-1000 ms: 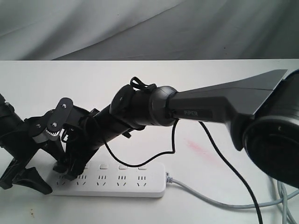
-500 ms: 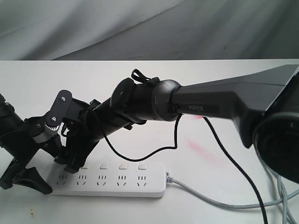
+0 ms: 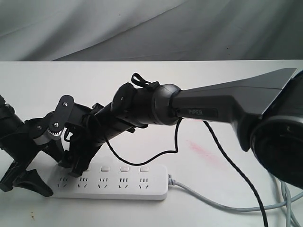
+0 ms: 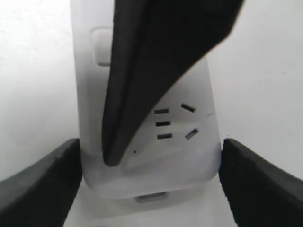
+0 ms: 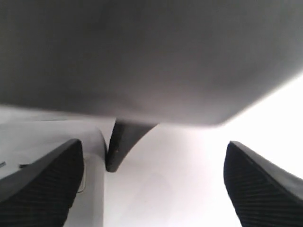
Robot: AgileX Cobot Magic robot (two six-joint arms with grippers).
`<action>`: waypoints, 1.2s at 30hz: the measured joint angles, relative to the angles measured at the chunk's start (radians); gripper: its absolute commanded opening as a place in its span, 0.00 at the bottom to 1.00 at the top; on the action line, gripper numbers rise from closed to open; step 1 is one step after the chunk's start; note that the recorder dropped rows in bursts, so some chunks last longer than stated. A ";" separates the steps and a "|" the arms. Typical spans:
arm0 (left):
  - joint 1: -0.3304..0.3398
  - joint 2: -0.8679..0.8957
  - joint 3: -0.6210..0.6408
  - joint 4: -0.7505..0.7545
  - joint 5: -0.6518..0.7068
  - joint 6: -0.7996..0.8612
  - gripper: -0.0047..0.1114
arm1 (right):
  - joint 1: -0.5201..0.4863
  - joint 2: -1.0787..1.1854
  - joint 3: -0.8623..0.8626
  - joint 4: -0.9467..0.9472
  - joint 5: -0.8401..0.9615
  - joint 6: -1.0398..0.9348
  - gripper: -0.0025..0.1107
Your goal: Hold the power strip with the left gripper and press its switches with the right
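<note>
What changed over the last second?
The right gripper lifted slightly and shifted a little rightward along the power strip, as its arm rose and then settled partway back. The left gripper and the strip stayed put. Nothing was grasped or released.

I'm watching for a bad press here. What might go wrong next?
A finger of the right gripper lies by the socket holes, not on the switch: it may miss. The left gripper holds only the end of the power strip, so a push could pivot it. The black cable loops close above the strip and might snag.
</note>
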 measured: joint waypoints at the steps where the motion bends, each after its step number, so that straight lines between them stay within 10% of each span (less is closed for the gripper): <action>1: 0.000 0.000 0.000 0.000 0.000 0.000 0.40 | 0.000 0.000 0.000 -0.004 -0.002 0.000 0.68; 36: 0.000 0.000 0.000 0.002 -0.002 0.000 0.40 | 0.000 0.014 -0.014 -0.106 0.056 0.063 0.68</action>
